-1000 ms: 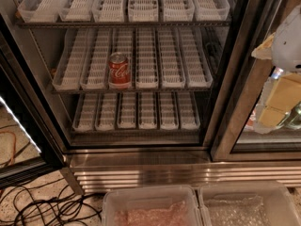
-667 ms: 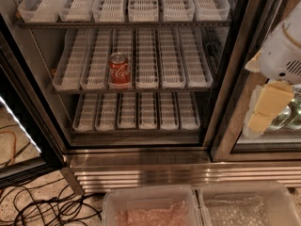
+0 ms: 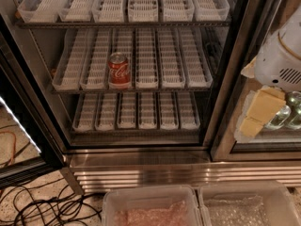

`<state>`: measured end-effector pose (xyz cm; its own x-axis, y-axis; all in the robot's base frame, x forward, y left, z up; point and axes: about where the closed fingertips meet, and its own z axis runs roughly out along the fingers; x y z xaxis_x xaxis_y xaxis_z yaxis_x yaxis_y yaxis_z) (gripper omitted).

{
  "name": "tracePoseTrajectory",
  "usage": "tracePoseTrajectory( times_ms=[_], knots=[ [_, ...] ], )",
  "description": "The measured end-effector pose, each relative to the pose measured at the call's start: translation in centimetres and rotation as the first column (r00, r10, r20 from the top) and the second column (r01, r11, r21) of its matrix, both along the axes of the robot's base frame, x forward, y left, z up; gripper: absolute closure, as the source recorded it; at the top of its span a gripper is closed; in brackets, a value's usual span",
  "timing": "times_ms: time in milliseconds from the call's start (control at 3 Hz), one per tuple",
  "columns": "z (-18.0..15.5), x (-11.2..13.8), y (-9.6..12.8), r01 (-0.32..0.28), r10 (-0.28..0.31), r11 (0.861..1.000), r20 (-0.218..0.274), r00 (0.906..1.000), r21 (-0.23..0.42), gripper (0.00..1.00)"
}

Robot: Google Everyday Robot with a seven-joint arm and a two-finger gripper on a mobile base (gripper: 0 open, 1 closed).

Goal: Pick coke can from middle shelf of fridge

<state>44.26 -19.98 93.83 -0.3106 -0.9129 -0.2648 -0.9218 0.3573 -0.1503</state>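
Our gripper (image 3: 256, 114) has swung in from the right, now lower and nearer the coke can (image 3: 119, 70). It is fully open; the can sits untouched on the middle shelf (image 3: 197, 86), so the reach remains.

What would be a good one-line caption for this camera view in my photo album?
A coke can waits alone on the middle shelf of the open fridge while the robot's gripper hovers at right.
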Motion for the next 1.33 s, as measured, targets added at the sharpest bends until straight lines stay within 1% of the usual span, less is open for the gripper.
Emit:
tracePoseTrajectory(
  times_ms=[333,667,1000,1333],
  knots=[
    [-2.2,0.7,4.9,0.048,-0.045,0.991,-0.026,0.9987,0.125,0.00],
    [-3.6,2.2,9.4,0.127,-0.114,0.967,-0.070,0.9910,0.221,0.00],
    [-4.7,3.1,13.0,0.175,-0.144,0.951,-0.135,0.9803,0.255,0.00],
    [-4.7,3.1,13.0,0.175,-0.144,0.951,-0.135,0.9803,0.255,0.00]
  ],
)
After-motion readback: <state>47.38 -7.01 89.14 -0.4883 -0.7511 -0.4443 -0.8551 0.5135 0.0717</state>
